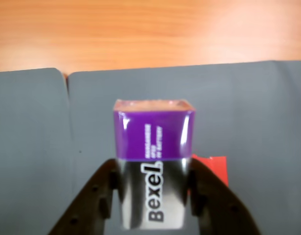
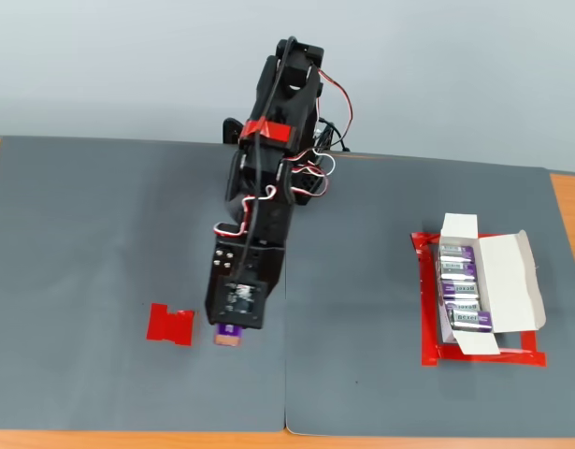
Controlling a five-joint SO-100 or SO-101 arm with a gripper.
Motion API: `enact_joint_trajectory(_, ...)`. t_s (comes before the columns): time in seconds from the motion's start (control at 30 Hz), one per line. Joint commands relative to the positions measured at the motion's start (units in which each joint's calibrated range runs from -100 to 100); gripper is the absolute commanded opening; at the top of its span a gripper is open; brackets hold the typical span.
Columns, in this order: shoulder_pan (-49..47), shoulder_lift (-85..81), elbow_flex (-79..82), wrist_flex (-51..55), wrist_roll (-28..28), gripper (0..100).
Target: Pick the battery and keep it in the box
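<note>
Wrist view: fingers (image 1: pixel 155 196) closed on the purple-and-silver battery (image 1: pixel 154 166), red tape mark (image 1: pixel 214 167) behind, fixed view alone shows the white box (image 2: pixel 481 285) well to the right, batteries inside (image 2: pixel 461 292), on the desk (image 2: pixel 100 234)

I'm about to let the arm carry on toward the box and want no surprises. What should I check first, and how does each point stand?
1. Battery between the gripper fingers: ok, a finger on each side.
2. Battery lifted off the mat: cannot tell.
3. Box flaps open: ok.
4. Free room in the box: cannot tell; five batteries already lie in a row.
5. Path to the box unobstructed: ok, bare mat between.
</note>
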Motion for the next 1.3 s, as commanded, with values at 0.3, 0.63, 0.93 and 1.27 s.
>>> enact_joint_trajectory(0.3,-13.5,-5.2,-2.7,0.2,-0.3,4)
enact_joint_trajectory(0.63,-28.3,-4.8,-2.7,0.2,-0.5,4)
enact_joint_trajectory(0.93,-39.5,-4.1,-2.7,0.0,-0.6,4)
enact_joint_trajectory(1.27,-49.5,2.5,-7.5,0.1,-0.6,4)
